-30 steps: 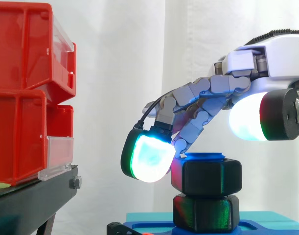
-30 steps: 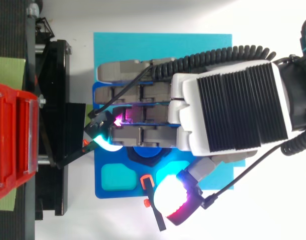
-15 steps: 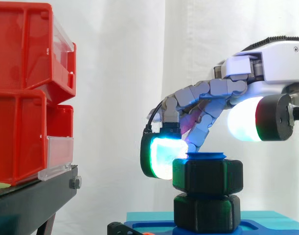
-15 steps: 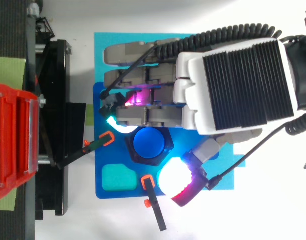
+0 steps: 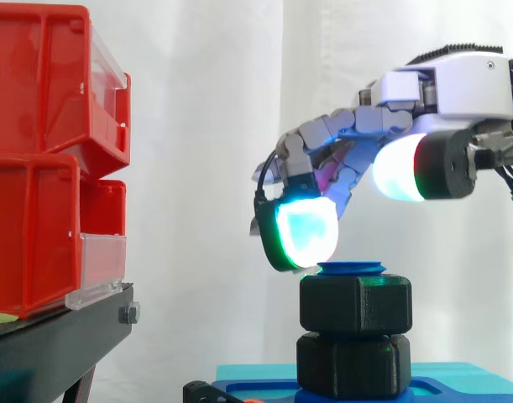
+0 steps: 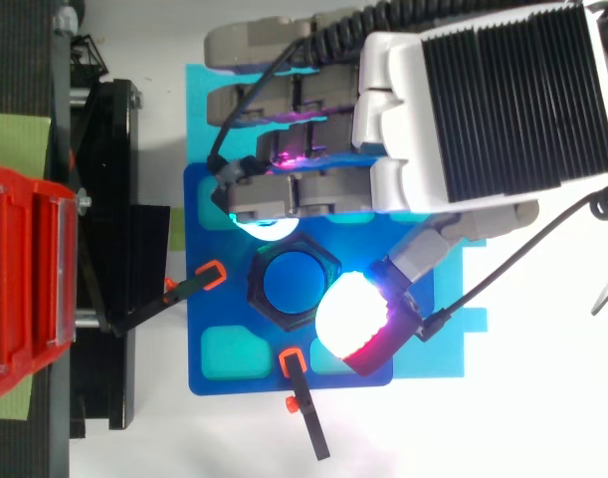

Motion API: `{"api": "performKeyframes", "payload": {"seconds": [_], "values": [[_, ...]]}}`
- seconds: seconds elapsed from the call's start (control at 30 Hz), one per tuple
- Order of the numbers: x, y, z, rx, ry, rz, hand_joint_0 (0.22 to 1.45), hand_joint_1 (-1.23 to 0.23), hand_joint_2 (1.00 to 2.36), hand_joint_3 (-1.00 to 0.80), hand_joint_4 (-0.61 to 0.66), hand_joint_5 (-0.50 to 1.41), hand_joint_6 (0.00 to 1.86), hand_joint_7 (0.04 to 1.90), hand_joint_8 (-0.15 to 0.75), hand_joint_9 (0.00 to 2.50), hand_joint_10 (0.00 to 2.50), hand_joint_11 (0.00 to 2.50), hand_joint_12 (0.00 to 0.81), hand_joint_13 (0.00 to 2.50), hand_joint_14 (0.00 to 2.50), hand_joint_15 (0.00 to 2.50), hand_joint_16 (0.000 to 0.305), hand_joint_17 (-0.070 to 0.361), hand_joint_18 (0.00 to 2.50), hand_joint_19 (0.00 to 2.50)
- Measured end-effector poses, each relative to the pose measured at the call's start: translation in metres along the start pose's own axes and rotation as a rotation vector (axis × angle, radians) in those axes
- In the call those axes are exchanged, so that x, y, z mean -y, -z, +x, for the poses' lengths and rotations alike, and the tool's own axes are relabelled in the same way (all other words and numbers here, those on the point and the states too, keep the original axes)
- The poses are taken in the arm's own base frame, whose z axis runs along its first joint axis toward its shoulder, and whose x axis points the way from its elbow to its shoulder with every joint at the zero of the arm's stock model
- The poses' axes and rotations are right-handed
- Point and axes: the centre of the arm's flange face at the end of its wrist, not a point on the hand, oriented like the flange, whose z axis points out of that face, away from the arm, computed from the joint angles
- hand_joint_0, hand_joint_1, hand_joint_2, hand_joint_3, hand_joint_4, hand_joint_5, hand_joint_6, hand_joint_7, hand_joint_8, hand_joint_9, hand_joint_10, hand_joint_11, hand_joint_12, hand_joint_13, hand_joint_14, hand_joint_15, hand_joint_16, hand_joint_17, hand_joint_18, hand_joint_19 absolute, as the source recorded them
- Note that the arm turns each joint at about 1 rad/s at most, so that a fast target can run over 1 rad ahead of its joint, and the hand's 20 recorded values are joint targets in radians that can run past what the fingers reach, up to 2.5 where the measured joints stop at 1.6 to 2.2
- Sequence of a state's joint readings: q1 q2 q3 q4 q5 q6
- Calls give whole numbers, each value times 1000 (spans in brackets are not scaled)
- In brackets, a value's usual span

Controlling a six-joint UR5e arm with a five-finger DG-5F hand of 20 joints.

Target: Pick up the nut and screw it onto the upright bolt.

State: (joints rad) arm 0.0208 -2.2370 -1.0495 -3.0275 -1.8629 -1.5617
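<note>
Side view, from the left: the red bins sit stacked on their black stand, well apart from the work. Next comes a glowing green-cyan fingertip, which hangs just above the near edge of the black nut. I see no contact between them. The nut is already on the upright bolt, whose blue top pokes out just above it. A narrow seam separates the nut from the black hex piece beneath. Further right, the hand hovers with its fingers bent in a loose claw and its thumb spread wide, holding nothing. From above, the finger and thumb pads flank the nut on the blue fixture plate. By my reckoning the pick-up and the start of the thread are done. Any remaining turns downward are what is left, though I cannot tell how tight the nut is.
</note>
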Motion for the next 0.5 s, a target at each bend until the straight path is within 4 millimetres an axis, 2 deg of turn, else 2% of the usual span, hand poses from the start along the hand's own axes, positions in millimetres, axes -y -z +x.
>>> {"api": "performKeyframes", "payload": {"seconds": [0.03,0.13,0.5], "values": [[1,0,-2,4,1,0,541,-193,1000,-500,225,-101,504,1007,256,840,0,0,245,613,0,0,20,44,216,0],[1,-2,-7,15,5,0,539,-190,1000,-500,224,-110,504,911,250,811,0,0,251,595,0,0,21,47,198,0],[-9,-11,-12,46,8,-8,527,-208,1000,-500,164,-163,502,765,227,585,0,0,292,390,0,0,28,64,2,0]]}}
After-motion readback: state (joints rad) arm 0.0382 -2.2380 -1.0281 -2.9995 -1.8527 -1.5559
